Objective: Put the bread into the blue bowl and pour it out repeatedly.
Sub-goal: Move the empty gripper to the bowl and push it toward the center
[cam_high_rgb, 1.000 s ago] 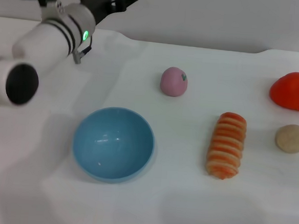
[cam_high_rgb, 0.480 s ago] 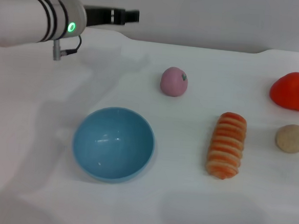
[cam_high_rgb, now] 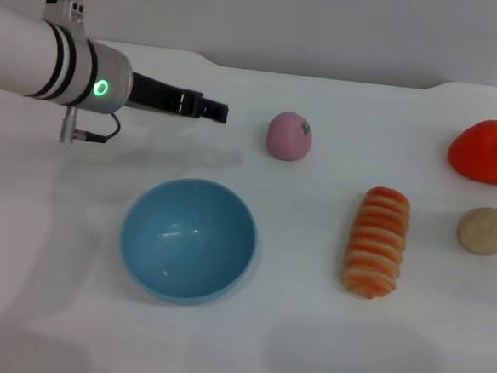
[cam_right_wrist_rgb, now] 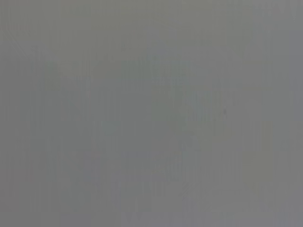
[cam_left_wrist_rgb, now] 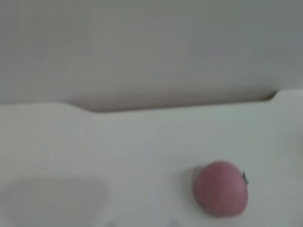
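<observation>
With the left tool (cam_high_rgb: 213, 110), fingers apart, above the surface (cam_high_rgb: 306, 344) behind the empty blue bowl (cam_high_rgb: 188, 239), reaching the bread (cam_high_rgb: 377, 242) lying well right risks clipping the pink ball (cam_high_rgb: 288, 136).

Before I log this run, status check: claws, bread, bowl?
Left claw above table behind blue bowl, holding nothing. Right arm out of view. Bread on table, right of bowl. Nothing between them.

Head view: high, looking forward and down on the white desk (cam_high_rgb: 306, 344), wide, taking in blue bowl (cam_high_rgb: 188, 239) to red toy (cam_high_rgb: 485, 150) | Left wrist view: low, near the desk, facing its far edge and the wall | Shared: pink ball (cam_high_rgb: 288, 135) (cam_left_wrist_rgb: 220, 188) | Right wrist view: plain grey only.
</observation>
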`<control>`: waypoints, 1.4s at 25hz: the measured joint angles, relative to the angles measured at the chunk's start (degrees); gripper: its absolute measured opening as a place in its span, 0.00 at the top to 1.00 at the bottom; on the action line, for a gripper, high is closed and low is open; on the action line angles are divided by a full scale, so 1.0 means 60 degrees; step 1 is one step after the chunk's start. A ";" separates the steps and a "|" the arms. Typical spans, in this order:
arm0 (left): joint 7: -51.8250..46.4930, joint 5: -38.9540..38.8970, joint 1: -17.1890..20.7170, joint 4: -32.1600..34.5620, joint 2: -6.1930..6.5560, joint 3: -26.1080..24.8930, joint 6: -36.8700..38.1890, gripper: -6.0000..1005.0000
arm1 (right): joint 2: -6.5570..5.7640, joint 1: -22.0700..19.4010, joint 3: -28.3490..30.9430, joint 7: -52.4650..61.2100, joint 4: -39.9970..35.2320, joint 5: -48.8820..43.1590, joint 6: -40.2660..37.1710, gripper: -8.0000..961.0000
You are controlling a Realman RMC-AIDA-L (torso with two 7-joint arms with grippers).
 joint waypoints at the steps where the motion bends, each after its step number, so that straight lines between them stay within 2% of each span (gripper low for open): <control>1: -0.0110 0.0249 0.0011 -0.0183 -0.0003 -0.0062 -0.0393 0.13 | -0.0001 0.0020 0.0006 0.0000 -0.0015 0.0004 -0.0001 0.28; 7: -0.0897 0.1366 0.0078 -0.0786 -0.0003 -0.0118 -0.1326 0.13 | -0.0007 0.0034 0.0028 0.0296 -0.0176 0.0015 0.0034 0.28; 12: -0.1021 0.1806 0.0016 -0.0935 -0.0011 -0.0313 -0.2034 0.13 | -0.0014 -0.0089 -0.0045 0.1297 -0.0618 -0.0029 0.0223 0.28; 17: -0.1524 0.2434 0.0122 -0.1373 -0.0001 -0.0369 -0.2495 0.13 | -0.0027 -0.0213 -0.0053 0.1416 -0.0832 -0.0042 0.0402 0.28; 23: -0.1857 0.2519 0.0484 -0.2147 -0.0055 -0.0152 -0.3236 0.13 | -0.0039 -0.0078 -0.0094 0.1407 -0.0864 -0.0059 0.0979 0.29; 35: -0.1967 0.2985 0.0585 -0.2155 -0.0022 -0.0101 -0.4195 0.13 | -0.0045 0.0139 -0.0420 0.1403 -0.0985 -0.0093 0.1470 0.29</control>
